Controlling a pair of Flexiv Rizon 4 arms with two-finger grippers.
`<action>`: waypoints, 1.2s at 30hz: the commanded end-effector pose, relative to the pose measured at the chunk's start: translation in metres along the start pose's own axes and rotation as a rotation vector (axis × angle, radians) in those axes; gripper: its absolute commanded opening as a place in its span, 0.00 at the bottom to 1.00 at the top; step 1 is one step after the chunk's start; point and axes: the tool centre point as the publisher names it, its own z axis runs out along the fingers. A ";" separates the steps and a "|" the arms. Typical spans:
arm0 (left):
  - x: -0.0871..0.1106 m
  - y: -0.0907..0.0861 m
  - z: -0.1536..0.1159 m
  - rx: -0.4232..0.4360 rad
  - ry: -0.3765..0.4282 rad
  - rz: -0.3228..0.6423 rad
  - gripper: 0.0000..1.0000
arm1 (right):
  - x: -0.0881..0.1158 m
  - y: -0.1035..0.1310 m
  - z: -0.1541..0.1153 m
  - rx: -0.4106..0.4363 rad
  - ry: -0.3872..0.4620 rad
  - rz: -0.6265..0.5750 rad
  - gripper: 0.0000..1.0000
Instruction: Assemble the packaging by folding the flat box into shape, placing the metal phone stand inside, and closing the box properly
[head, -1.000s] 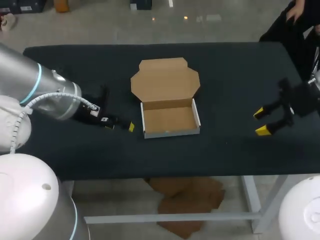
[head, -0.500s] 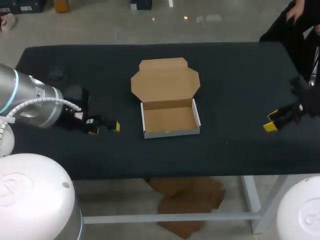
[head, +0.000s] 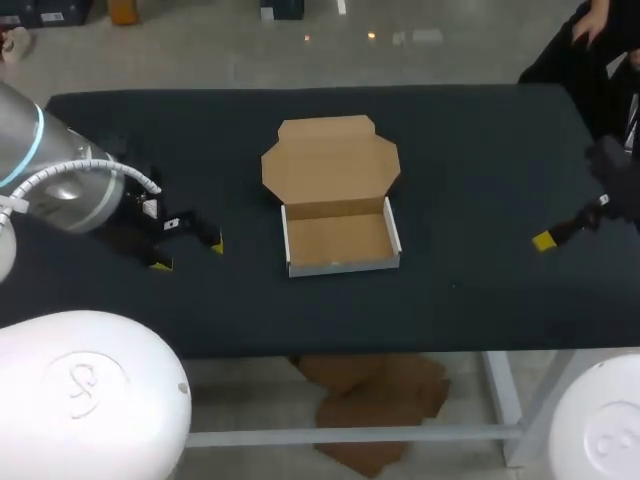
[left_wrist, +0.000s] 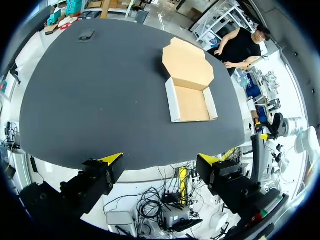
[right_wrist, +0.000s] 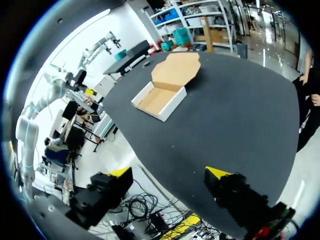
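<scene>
Your box (head: 338, 240) sits in the middle of the table (head: 480, 150), walls up, lid (head: 330, 160) lying open flat. Your left gripper (left_wrist: 160, 160) is spread wide, well left of it. Your right gripper (right_wrist: 169, 172) is wide too, far right.

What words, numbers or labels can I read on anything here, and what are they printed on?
No text can be read in these pictures.
box: plain brown and white cardboard, no print showing inside or on the open lid.
left gripper: small white stickers on its body, too small and blurred to read.
</scene>
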 end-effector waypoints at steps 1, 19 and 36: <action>0.003 0.000 -0.013 -0.004 -0.153 -0.014 1.00 | 0.008 -0.002 -0.010 0.019 -0.093 0.031 1.00; -0.011 0.001 -0.039 -0.018 -0.270 -0.146 1.00 | 0.005 0.001 -0.038 0.054 -0.215 0.175 1.00; -0.013 0.009 -0.045 -0.047 -0.205 -0.056 1.00 | 0.015 -0.002 -0.042 0.055 -0.229 0.203 1.00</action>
